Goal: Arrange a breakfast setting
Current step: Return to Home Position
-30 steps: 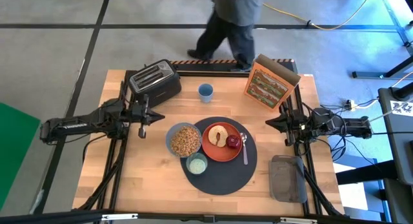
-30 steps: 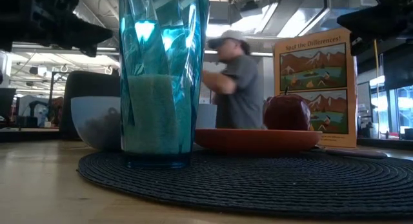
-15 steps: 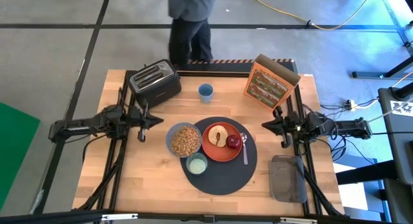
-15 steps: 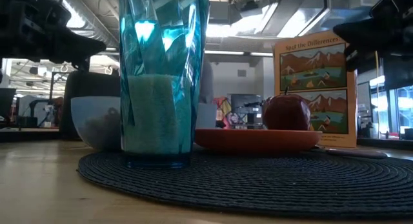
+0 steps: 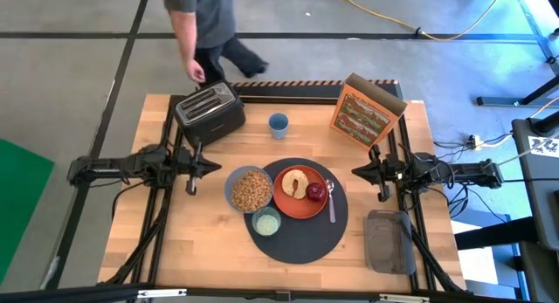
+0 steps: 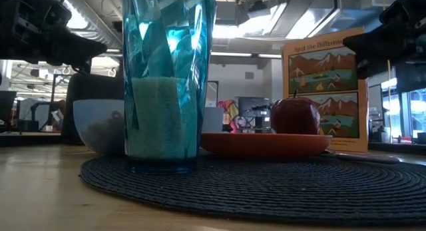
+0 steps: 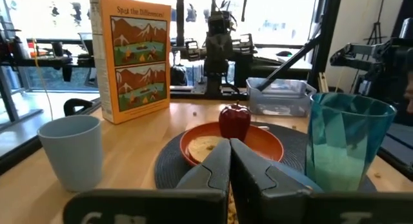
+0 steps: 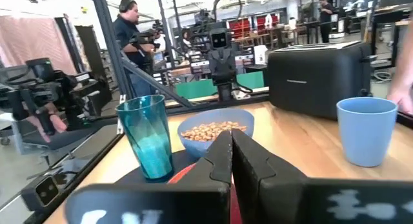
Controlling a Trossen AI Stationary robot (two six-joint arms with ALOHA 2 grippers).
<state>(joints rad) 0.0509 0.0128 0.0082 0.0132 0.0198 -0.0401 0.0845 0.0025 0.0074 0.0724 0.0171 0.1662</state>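
Mat [image 5: 301,242], round and dark grey, lies mid-bench toward the near edge and carries the breakfast setting. The orange plate [image 5: 297,208] sits on its far half, with the bagel half [image 5: 293,180] and the red apple [image 5: 316,192] side by side on it, the apple toward the bench's right edge. The spoon [image 5: 331,203] lies on the mat just beside the plate's right rim. The blue bowl [image 8: 193,145], filled with cereal, straddles the mat's left rim, close against the plate. The green glass cup [image 6: 170,78] stands upright on the mat just nearside of the bowl, its lower half filled with something pale.

The left fingers [image 5: 206,165] are closed on nothing, held above the bench between its left edge and the bowl, pointing at the mat. The right fingers [image 5: 362,172] are also pressed together and empty, between the spoon and the right edge.

A black toaster [image 5: 210,113] stands at the far left corner and a cereal box [image 5: 367,111] at the far right, with a pale blue cup [image 5: 278,123] between them. A grey tray [image 5: 389,242] lies toward the near right corner. A person [image 5: 205,24] stands beyond the far edge
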